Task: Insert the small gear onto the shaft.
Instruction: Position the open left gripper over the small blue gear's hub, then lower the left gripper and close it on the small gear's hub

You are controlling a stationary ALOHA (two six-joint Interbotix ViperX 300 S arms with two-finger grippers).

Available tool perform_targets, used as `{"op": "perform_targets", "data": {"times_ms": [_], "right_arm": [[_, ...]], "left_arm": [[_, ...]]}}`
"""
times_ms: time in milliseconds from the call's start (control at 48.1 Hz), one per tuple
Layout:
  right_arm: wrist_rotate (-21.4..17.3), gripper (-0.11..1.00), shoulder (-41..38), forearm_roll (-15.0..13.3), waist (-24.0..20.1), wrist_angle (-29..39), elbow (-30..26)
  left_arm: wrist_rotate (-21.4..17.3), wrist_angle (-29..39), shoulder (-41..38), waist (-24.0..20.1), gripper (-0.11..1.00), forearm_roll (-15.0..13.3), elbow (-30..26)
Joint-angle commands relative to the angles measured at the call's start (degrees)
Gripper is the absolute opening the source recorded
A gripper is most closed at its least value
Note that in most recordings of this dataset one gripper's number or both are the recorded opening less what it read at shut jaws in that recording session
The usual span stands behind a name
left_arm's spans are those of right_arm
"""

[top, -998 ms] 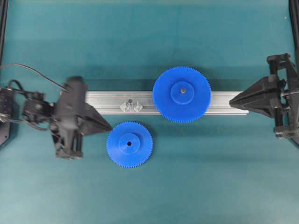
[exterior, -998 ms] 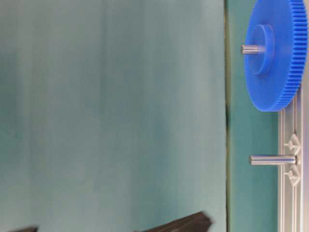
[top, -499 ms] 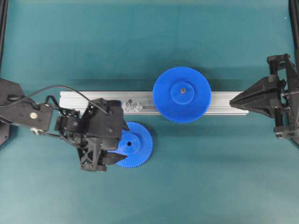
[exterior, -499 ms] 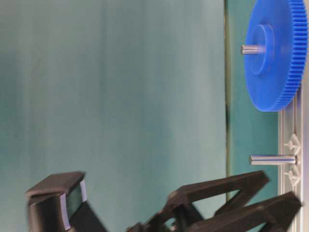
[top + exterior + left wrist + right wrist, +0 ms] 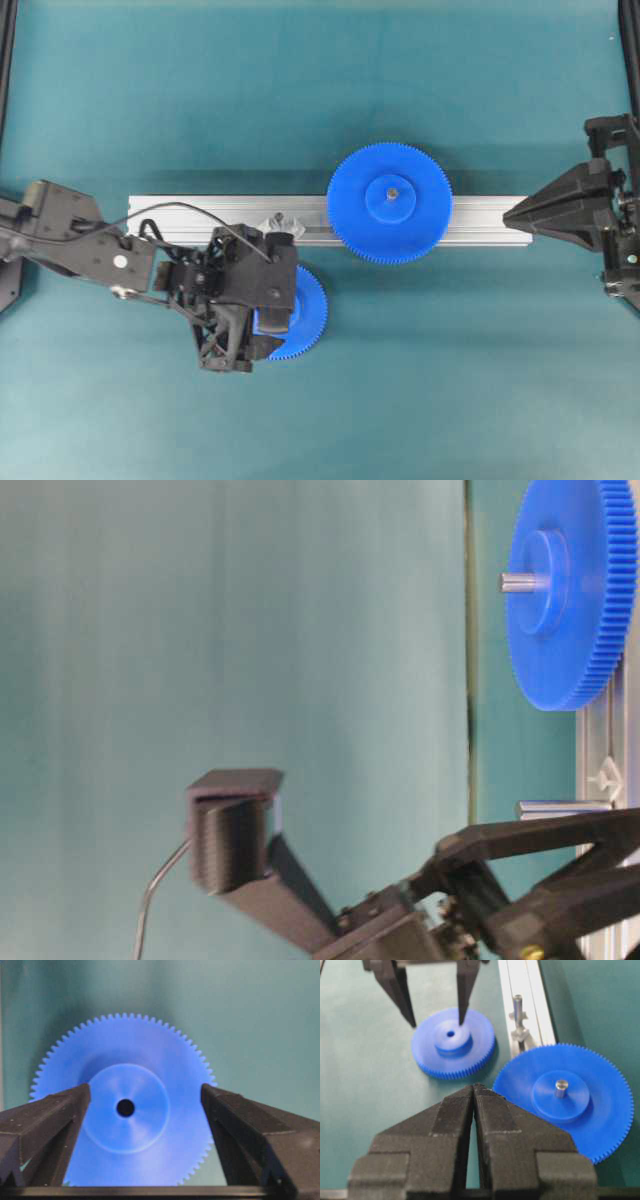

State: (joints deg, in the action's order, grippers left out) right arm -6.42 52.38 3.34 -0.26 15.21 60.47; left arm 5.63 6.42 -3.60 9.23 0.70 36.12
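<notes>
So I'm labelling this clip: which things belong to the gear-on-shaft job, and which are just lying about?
Part of the job:
- small gear, flat on the mat
- shaft, bare, upright on the rail
- left pincer, open, above the small gear

Just there:
- large gear, already on its own pin
- aluminium rail
- right pincer, shut, off to the side

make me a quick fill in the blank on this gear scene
1. The left pincer hangs over the small gear with its jaws ____.
2. The right pincer is ____.
3. The shaft stands on the rail with ____ on it.
4. The large gear sits on the ____.

Missing words: open; shut; nothing; rail
</notes>
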Motion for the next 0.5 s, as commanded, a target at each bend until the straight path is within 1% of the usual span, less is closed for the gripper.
{"op": "perform_targets", "data": {"times_ms": [0, 270, 478], "right_arm": [[-1.14, 0.11, 0.35, 0.00, 0.09, -0.26, -0.26], [-3.52, 0.11, 1.58, 0.09, 0.09, -0.44, 1.32], [-3.60, 0.11, 2.02, 0.00, 0.09, -0.53, 1.76]], "left_arm": [[0.00, 0.53, 0.44, 0.26, 0.93, 0.09, -1.14], [0.18, 1.85, -0.97, 0.26, 0.93, 0.09, -1.49], [0.35, 1.93, -2.46, 0.26, 0.93, 0.09, -2.46]]}}
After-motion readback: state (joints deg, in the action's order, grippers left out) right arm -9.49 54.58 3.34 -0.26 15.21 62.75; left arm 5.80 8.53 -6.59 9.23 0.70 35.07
